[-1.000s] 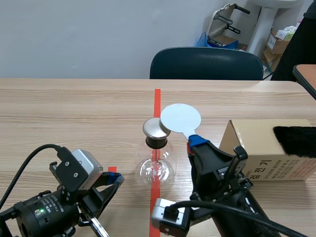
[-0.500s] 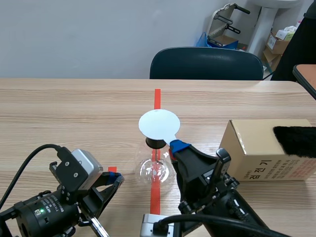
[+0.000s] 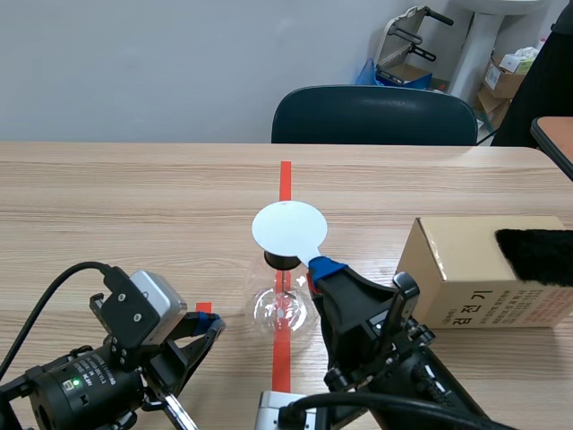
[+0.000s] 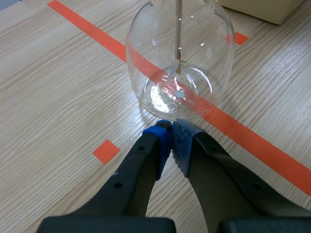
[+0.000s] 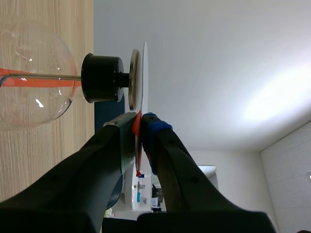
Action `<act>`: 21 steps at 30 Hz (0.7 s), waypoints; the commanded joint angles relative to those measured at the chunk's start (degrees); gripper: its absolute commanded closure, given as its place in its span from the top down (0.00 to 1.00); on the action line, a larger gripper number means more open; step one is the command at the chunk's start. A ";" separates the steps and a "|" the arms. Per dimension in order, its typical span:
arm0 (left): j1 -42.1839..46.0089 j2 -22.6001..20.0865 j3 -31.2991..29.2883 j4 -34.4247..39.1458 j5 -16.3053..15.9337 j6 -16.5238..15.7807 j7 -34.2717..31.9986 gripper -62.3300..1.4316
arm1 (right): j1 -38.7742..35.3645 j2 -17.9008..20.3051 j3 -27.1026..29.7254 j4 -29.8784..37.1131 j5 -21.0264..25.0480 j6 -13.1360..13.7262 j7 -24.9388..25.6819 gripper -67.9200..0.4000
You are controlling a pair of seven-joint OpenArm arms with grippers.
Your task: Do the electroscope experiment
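The electroscope flask (image 3: 285, 305) stands at the frame's centre. The right gripper (image 3: 324, 266) pinches the stem of a white disc (image 3: 288, 228), which lies flat against the metal cap (image 5: 133, 80). Holding it level and steady there seems best. The left gripper (image 4: 171, 141), pressed together on nothing, sits just before the flask's base.

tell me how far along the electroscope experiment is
Done: the right arm's jaws are shut on the white disc. In hand: it sits on or just above the metal plate of the flask. Left: lifting it away; the left arm's jaws are shut, just short of the flask.
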 commanded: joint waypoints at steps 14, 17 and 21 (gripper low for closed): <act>-0.15 0.31 -0.35 1.14 -0.33 0.13 -0.61 0.09 | 0.22 0.46 0.15 1.22 -0.17 -0.68 -3.17 0.02; -0.15 0.31 -0.35 1.14 -0.33 0.13 -0.61 0.09 | 0.22 0.46 0.15 1.22 -0.17 -0.68 -5.99 0.02; -0.15 0.31 -0.35 1.14 -0.33 0.13 -0.61 0.09 | 0.22 0.46 0.15 1.22 -0.17 -0.68 -10.88 0.02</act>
